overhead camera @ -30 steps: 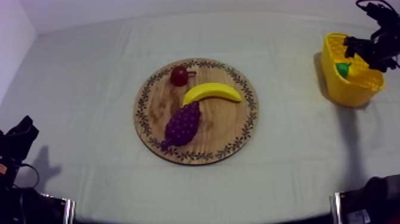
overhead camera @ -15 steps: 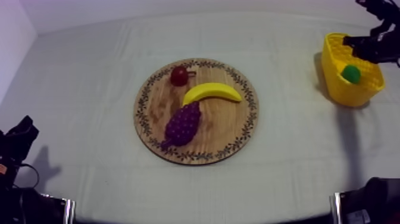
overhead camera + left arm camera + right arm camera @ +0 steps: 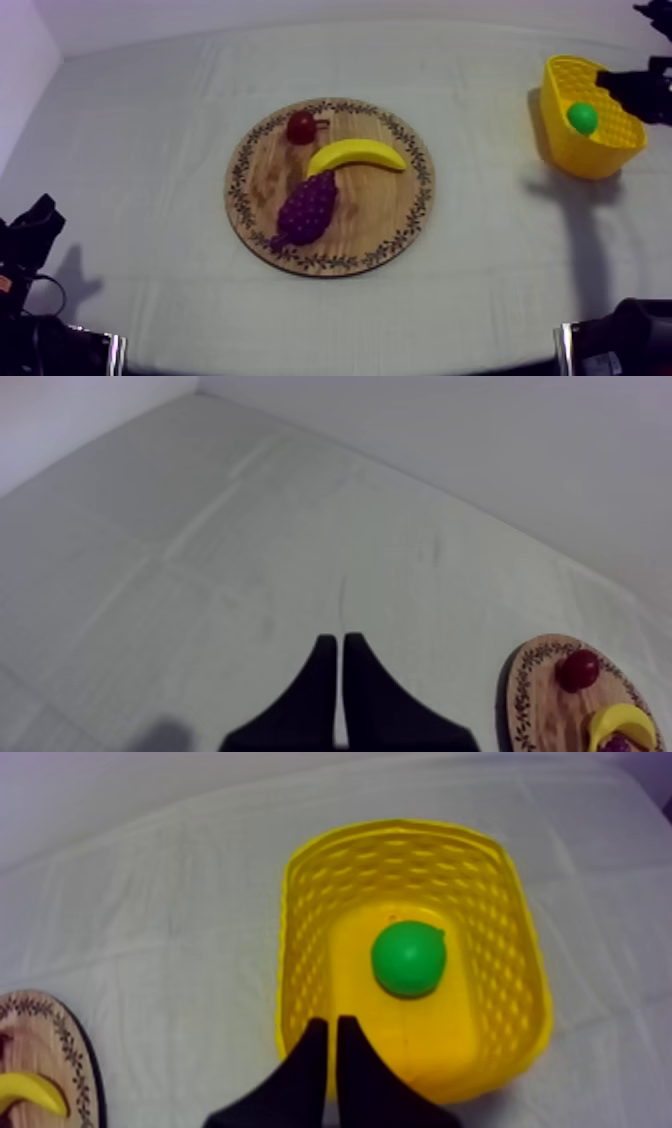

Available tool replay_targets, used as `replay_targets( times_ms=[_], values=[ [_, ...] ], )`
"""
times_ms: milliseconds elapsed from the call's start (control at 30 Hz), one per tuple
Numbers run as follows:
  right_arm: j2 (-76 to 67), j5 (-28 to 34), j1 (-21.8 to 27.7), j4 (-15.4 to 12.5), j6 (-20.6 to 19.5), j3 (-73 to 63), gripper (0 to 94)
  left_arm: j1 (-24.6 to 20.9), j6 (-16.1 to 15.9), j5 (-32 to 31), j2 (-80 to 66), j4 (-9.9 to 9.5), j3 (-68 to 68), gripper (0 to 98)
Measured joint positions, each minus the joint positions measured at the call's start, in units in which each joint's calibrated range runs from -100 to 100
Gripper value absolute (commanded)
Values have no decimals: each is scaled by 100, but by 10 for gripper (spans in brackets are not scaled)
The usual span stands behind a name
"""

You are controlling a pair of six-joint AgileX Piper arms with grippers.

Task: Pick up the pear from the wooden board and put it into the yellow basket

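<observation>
right fingers (image 3: pixel 312 1054) drawn back from over yellow basket (image 3: pixel 590 160), pear (image 3: pixel 582 118) lying uncovered inside it

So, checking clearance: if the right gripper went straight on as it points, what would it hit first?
The shut right gripper points into the yellow basket: likely its floor first, just beside the pear, though depth is unclear.

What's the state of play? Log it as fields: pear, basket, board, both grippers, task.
pear: loose inside the basket
basket: upright on the cloth, right of the board
board: mid-table, holding banana, grapes, small red fruit
left gripper: shut, empty, over bare cloth
right gripper: shut, empty, by the basket's rim
task: pear is in the basket
</observation>
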Motion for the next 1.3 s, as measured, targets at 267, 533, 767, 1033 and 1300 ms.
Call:
replay_targets(
  times_ms=[267, 533, 767, 1033, 1300],
  values=[
    [-1960, 538, 111, -109, 384, 1010, 4, 0, 0, 0, 0, 0, 0, 1],
    [-4109, 1555, -409, 425, 36, 1717, 3, 0, 0, 0, 0, 0, 0, 1],
    [-5540, 2198, -488, 479, 258, 2121, 2, 0, 3, 0, 0, 0, 0, 1],
    [-5963, 2169, -347, 450, 319, 2838, 2, 0, -1, 0, 0, 0, 0, 1],
    [-5968, 1954, -34, 7, 719, 3280, 2, 0, 1, 0, 0, 0, 0, 1]
  ],
)
